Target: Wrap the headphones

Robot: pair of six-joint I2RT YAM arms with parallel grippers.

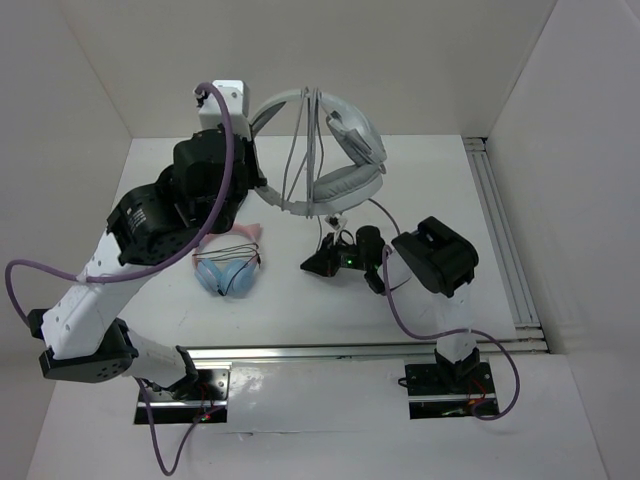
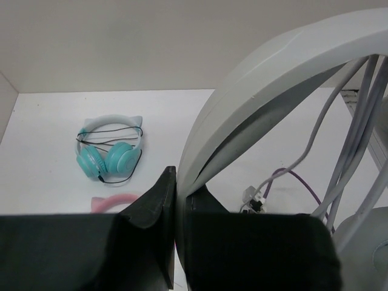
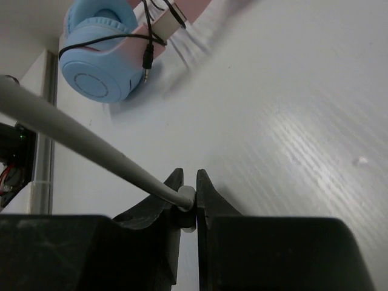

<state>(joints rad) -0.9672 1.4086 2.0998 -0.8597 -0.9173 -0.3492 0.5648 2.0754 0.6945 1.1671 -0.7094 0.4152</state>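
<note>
Firstly, table (image 1: pixel 430 180): a white surface was noted, closed in by pale walls, with a metal rail (image 1: pixel 360 351) along its near edge.
Left arm (image 1: pixel 170 220): it was seen reaching up and forward over the left half of the table.
Headphones (image 1: pixel 345 183): the light grey-white pair was found held off the table, over its far middle. The wide headband (image 2: pixel 260 79) arched upward, and the ear cups hung at the lower right.
Right arm (image 1: pixel 435 255): it was observed low over the table, right of centre, and pointed left.
Pink-banded pair (image 1: pixel 228 272): this pair, with blue ear cups, was recorded lying on the table near the left arm. Its dark cord was wound around it.
Teal pair (image 2: pixel 109 154): it was seen only by the left wrist camera, lying flat on the table with a dark cord across it.
Left gripper (image 2: pixel 177 182): its jaws were found clamped tight on the edge of the headband.
Right gripper (image 3: pixel 187 194): its jaws were found pinched together on the cable, at a pale thick piece low above the table.
Cable (image 3: pixel 79 139): thin grey strands were seen running across the headband arch. One length was drawn down to the right gripper.
</note>
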